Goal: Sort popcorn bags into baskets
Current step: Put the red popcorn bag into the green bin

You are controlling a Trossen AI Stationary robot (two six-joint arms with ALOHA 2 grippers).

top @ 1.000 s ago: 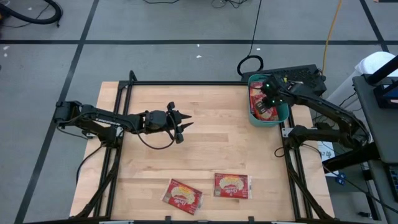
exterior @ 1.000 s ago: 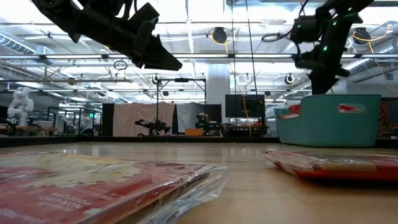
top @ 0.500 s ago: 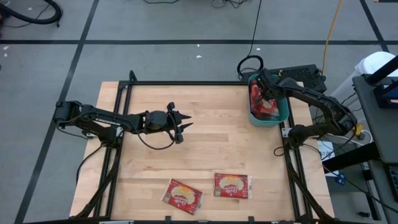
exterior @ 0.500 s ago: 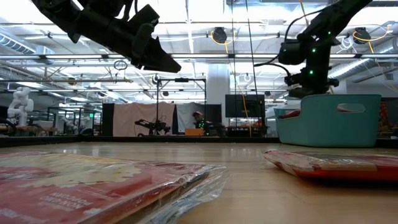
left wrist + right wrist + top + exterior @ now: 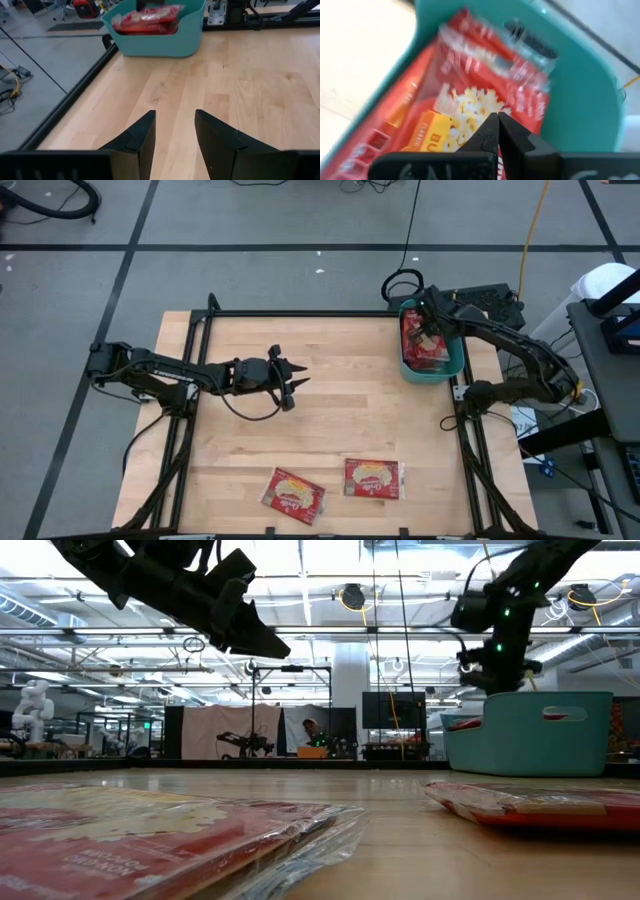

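High view first: the right gripper (image 5: 428, 330) hangs over the teal basket (image 5: 455, 366) at the far right corner of the table (image 5: 340, 400), its fingers pressed together with nothing between them. Right wrist view confirms it, with the two dark fingers (image 5: 496, 131) meeting tip to tip above a popcorn bag (image 5: 485, 95) lying in the bin, red wrapper, yellow-cream popcorn picture, clear crinkled edge showing. Several red packets (image 5: 422, 348) fill that basket, stacked flat, and from the left wrist view they poke just above the teal rim (image 5: 150, 15). Over on the other side, the left gripper (image 5: 290, 383) hovers above bare wood near the table's middle, pointing toward the right, fingers (image 5: 142, 137) set apart and holding nothing. Two more popcorn bags wait at the near edge: one tilted packet (image 5: 294, 491) and one lying square (image 5: 372, 478) just beside it, apart from each other and well away from both arms. Low view has those two flat on the wood, one close and large (image 5: 150, 835), the other farther right (image 5: 540, 805), with the basket (image 5: 530, 735) standing behind.
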